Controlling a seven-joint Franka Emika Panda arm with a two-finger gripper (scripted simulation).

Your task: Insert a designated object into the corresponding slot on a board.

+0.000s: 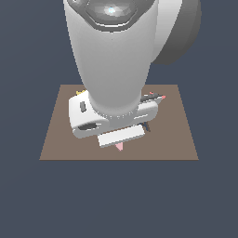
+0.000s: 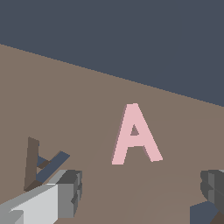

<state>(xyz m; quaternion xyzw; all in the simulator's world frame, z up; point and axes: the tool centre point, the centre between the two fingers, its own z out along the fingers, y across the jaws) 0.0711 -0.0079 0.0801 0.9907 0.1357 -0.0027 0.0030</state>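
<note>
With your gripper [image 2: 135, 197] spread over the pink letter A [image 2: 134, 135] beside the slot [image 2: 41, 164], an off-centre pinch could twist it.

White glossy arm [image 1: 114, 60], grey joint, dark-padded gripper [image 2: 140, 192].

Flat, even simulator light with no cast shadows; a soft highlight gleams atop the arm [image 1: 111, 9]. Edges look sharp but jagged.
</note>
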